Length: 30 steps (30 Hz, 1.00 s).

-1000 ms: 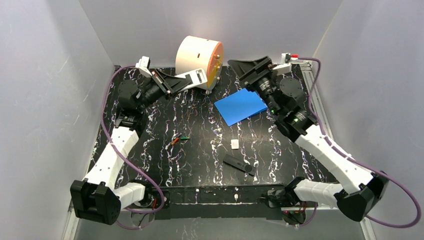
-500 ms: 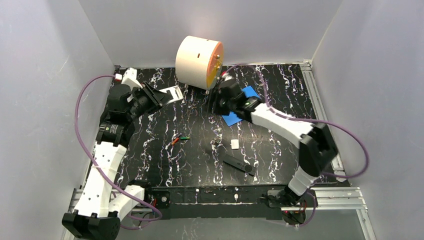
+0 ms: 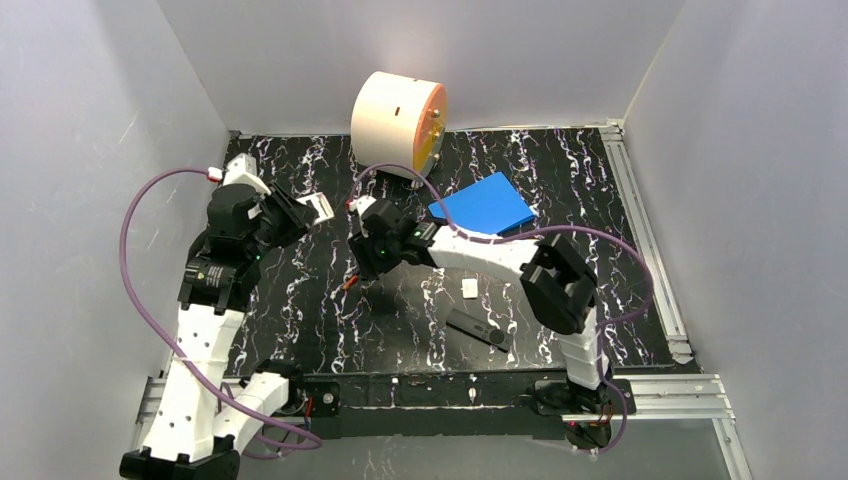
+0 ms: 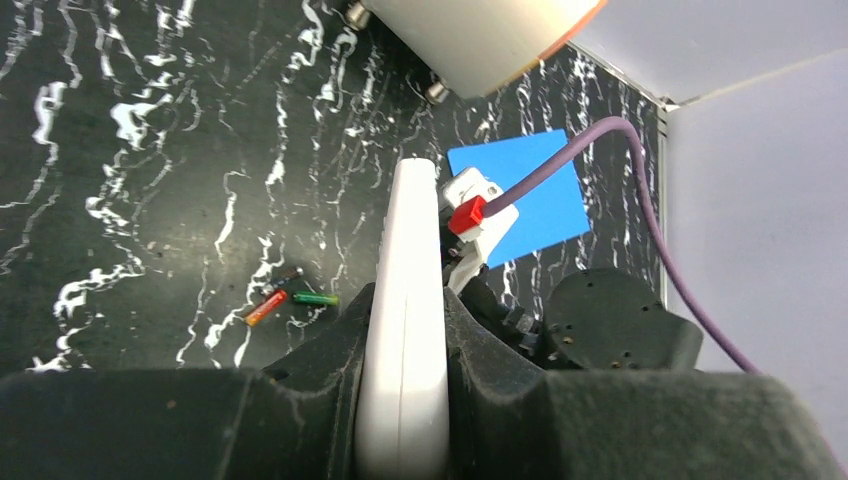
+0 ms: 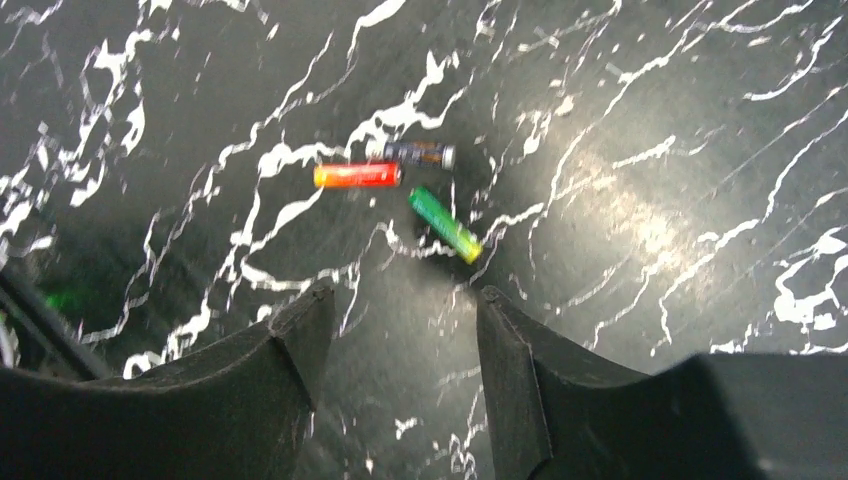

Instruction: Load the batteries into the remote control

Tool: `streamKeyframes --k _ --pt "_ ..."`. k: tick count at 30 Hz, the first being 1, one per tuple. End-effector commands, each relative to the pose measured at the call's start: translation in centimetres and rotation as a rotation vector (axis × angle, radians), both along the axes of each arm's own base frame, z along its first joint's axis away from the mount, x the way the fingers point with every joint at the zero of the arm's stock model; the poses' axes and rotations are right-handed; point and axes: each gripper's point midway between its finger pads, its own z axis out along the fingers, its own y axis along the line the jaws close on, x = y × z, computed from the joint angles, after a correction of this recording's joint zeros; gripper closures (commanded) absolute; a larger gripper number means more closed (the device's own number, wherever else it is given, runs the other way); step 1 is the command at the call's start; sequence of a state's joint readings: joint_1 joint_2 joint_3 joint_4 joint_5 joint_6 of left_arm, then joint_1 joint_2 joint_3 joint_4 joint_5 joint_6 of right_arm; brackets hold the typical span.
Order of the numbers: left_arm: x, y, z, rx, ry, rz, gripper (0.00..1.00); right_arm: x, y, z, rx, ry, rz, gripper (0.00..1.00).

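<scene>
Here, orange battery (image 5: pixel 357 176), green battery (image 5: pixel 445 225), print unreadable, white remote (image 4: pixel 405 300) clamped

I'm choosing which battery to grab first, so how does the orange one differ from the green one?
The orange battery is orange-red; the green battery is green with a yellow end. In the right wrist view the orange battery lies level, while the green battery slants. The green battery lies nearer the open right gripper than the orange battery does. Both lie flat on the table, ungripped.
</scene>
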<state>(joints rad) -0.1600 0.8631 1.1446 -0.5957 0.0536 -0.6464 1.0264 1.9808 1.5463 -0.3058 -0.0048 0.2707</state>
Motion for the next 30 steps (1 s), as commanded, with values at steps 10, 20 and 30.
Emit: streamKeyframes --k 10,20,30 --pt "-0.4 3.3 2.5 0.110 -0.060 0.129 1.00 2.5 0.8 0.0 -0.027 0.340 -0.760 0.36" --pt "-1.0 4.4 3.1 0.110 -0.121 0.189 1.00 2.1 -0.6 -2.3 -0.054 0.459 -1.093 0.41" --pt "-1.5 4.3 2.7 0.104 -0.140 0.183 1.00 2.0 1.4 -4.5 -0.010 0.555 -1.170 0.49"
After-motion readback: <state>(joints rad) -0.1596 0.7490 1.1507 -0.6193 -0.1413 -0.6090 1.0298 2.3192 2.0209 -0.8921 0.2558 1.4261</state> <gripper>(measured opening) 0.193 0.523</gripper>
